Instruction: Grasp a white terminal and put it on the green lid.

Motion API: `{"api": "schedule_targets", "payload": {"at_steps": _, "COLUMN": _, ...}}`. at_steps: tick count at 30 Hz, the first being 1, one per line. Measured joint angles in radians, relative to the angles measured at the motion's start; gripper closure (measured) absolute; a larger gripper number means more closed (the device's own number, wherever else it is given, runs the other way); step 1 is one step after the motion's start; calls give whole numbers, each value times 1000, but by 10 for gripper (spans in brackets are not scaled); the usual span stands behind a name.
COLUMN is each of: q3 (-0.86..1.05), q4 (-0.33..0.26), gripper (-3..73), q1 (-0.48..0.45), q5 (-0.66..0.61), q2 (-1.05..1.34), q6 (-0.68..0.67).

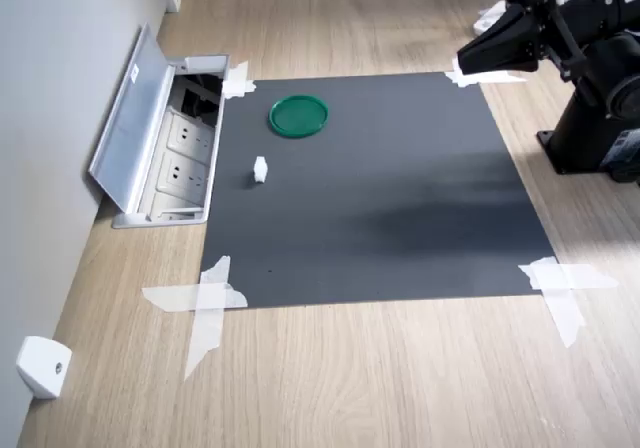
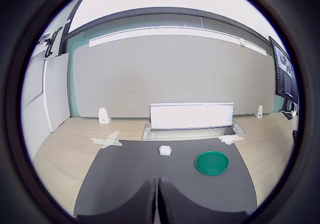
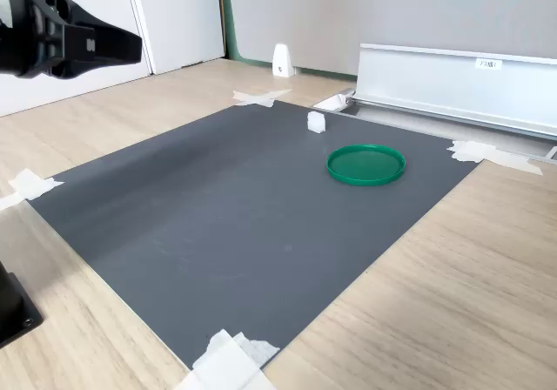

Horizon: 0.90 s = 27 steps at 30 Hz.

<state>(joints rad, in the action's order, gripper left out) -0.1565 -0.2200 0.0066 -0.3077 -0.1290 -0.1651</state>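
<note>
End effector [image 2: 157, 204] fingers together, holding nothing, above mat edge; white terminal [image 2: 165, 150] beside green lid [image 2: 212, 162], apart.

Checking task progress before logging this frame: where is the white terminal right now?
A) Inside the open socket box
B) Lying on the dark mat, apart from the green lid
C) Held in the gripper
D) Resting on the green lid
B: in the first exterior view the white terminal sits on the dark mat with bare mat between it and the green lid, while the gripper hangs far off and holds nothing.
</note>
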Motion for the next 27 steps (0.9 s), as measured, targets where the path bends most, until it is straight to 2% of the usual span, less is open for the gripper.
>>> {"api": "schedule_targets", "payload": {"at_steps": 18, "q3": 0, "q4": -1, "gripper": 704, "q1": 0, "q5": -9, "q2": 0, "q6": 0}}
{"api": "schedule_targets", "payload": {"at_steps": 27, "q3": -98, "q4": -4, "gripper": 704, "q1": 0, "q5": -179, "q2": -96, "q6": 0}}
